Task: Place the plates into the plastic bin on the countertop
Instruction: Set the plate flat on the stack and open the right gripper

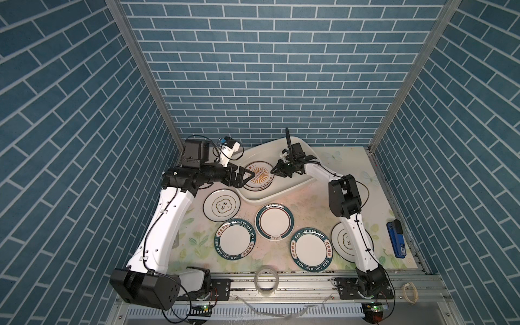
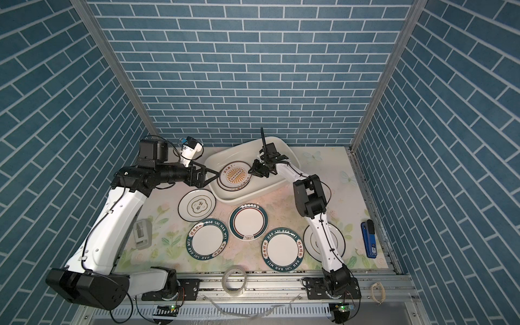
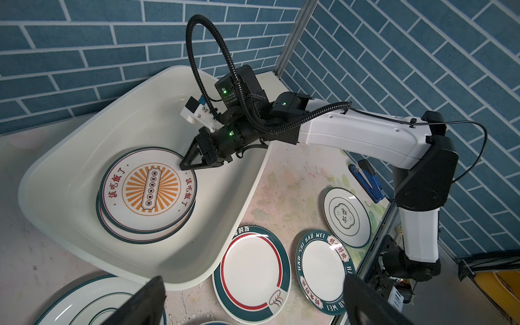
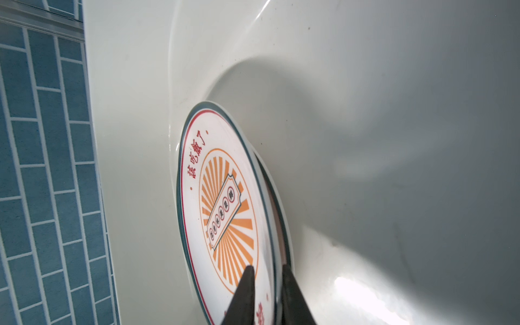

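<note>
Right gripper (image 4: 267,268) astride rim of sunburst plate (image 3: 152,185) in plastic bin (image 3: 84,140) (clamped or loose, unclear); left gripper (image 3: 253,277) spread

In the plastic bin (image 3: 70,157), the lower sunburst plate (image 3: 146,238) is covered by the upper sunburst plate (image 3: 147,185) — only a crescent of its rim is seen. In both top views a flower-emblem plate (image 1: 339,239) (image 2: 309,239) is half hidden behind the right arm (image 1: 356,239). In the left wrist view the fingers (image 3: 146,302) of the left gripper (image 3: 253,278) are blurred and cut off by the edge, and a second flower-emblem plate (image 3: 84,304) is cropped beside them. In the right wrist view the right gripper (image 4: 267,267) is cut off too — whether its fingers (image 4: 242,298) touch the upper sunburst plate's rim cannot be told.
</note>
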Robot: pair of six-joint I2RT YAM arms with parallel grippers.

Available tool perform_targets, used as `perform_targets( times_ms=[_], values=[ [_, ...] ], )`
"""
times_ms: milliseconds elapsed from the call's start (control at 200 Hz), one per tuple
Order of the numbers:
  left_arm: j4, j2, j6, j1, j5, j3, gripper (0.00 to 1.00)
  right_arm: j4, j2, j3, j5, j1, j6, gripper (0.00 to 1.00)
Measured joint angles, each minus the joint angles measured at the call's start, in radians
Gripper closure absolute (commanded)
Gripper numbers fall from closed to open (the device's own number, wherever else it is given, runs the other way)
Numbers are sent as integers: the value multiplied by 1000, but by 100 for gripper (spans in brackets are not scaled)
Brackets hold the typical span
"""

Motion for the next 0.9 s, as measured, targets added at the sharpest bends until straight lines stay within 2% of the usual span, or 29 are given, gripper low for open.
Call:
perform_targets(
  times_ms=[900],
  values=[
    [14,0,-5,0,7,0,0,-82,-27,-35,68,7,-62,76]
  ],
)
